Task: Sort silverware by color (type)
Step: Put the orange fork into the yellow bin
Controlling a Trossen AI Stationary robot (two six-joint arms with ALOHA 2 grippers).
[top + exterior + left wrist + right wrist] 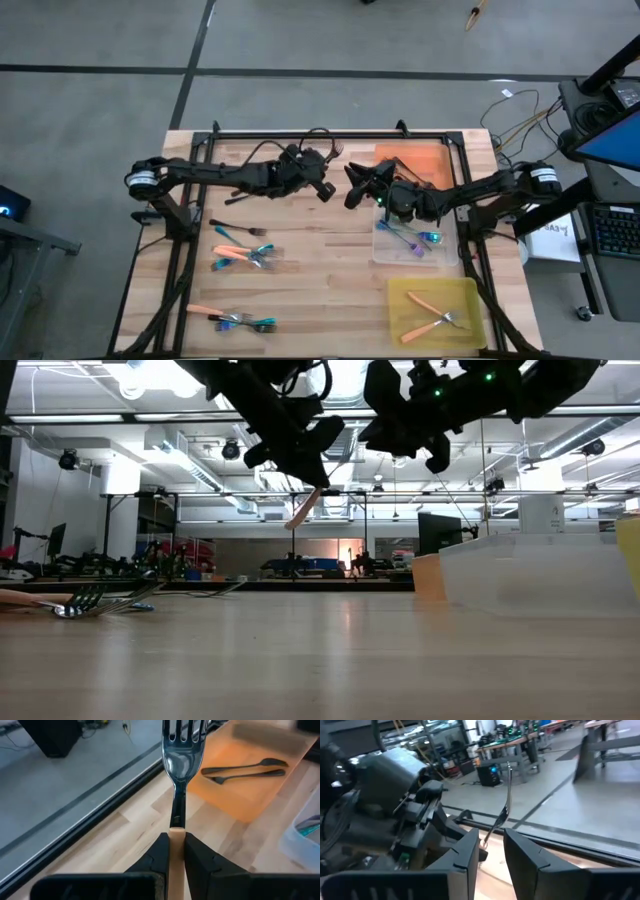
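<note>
Above the table's middle, my left gripper (328,190) is shut on an orange-handled fork (180,765). Its silver tines point away, toward my right gripper (352,196), which faces it with its fingers apart. In the right wrist view the fork's thin metal part (506,805) rises just beyond the gap between those fingers (490,845). More silverware lies flat on the wood at the left: a dark fork (240,230) and two mixed orange and blue clusters (245,256) (232,318). My left gripper pinches the orange handle's upper end (176,837), just below the metal neck, between its two fingers, which lie along the fork. The fork is lifted clear and slanted; the handle's free end (303,508) sticks out below the fingers. Whether my right gripper touches the fork cannot be told.
An orange tray (420,158) at the far right holds two dark spoons (245,770). In front of it a clear tray (385,250) holds blue forks, and a yellow tray (400,295) near the front edge holds orange ones. A black frame rail (330,133) runs along the far edge.
</note>
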